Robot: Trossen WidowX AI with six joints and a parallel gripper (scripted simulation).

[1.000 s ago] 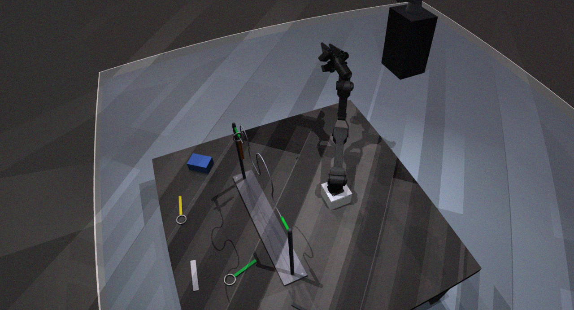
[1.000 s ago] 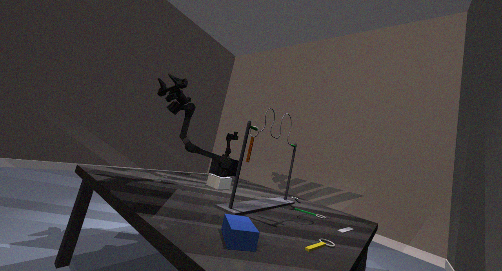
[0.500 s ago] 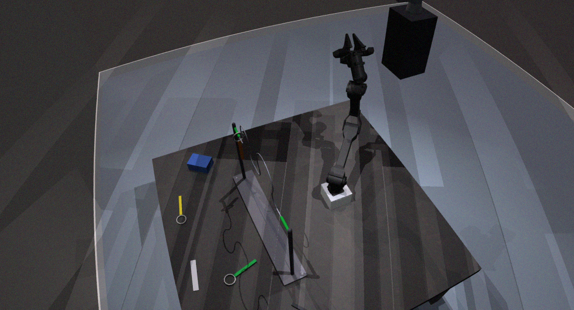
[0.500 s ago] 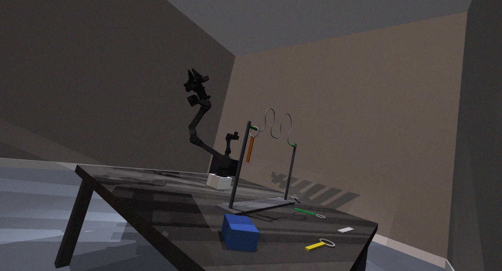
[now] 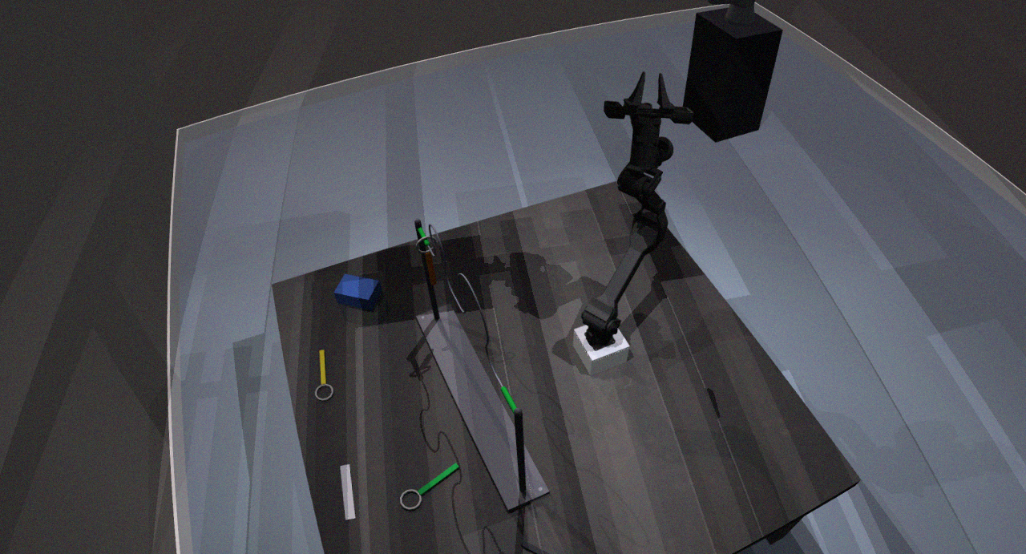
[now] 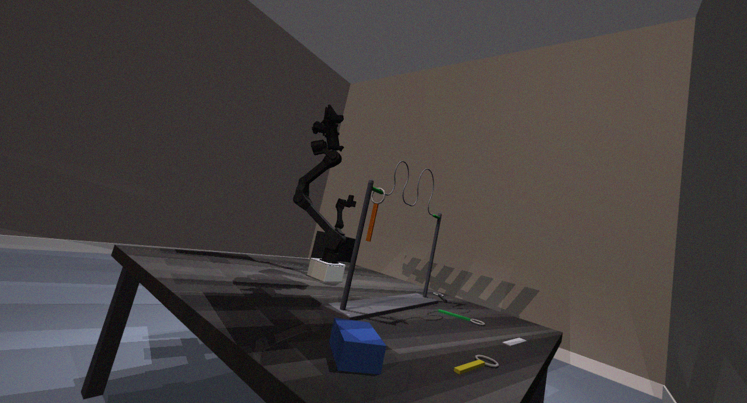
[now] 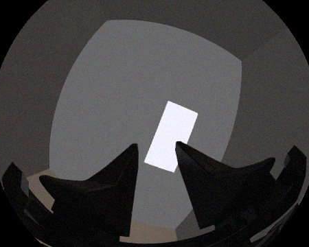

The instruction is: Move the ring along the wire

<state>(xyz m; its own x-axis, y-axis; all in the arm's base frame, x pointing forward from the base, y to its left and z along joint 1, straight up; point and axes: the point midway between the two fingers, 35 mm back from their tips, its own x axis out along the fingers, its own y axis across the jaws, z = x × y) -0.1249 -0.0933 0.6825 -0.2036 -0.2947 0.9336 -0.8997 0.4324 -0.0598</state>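
Observation:
The ring [image 5: 417,246] [image 6: 378,203] hangs on the green part [image 5: 422,232] [image 6: 376,189] beside one post [image 5: 433,299] [image 6: 356,249]. Its orange handle [image 5: 430,269] [image 6: 372,223] hangs down close to that post. The thin grey wire [image 5: 486,328] [image 6: 401,161] curves to the other green part [image 5: 508,398] [image 6: 436,216] at the other post [image 5: 519,450] [image 6: 432,254]. My gripper [image 5: 652,74] [image 7: 156,147] is partly open and empty, pointing up, high above and well away from the ring and wire. The wrist view shows no ring or wire.
A blue block [image 5: 357,290] [image 6: 358,346], a yellow-handled ring [image 5: 322,368] [image 6: 468,367], a green-handled ring [image 5: 438,478] [image 6: 454,315] and a white strip [image 5: 348,491] [image 6: 514,342] lie beyond the stand. A black box [image 5: 732,77] stands off the table.

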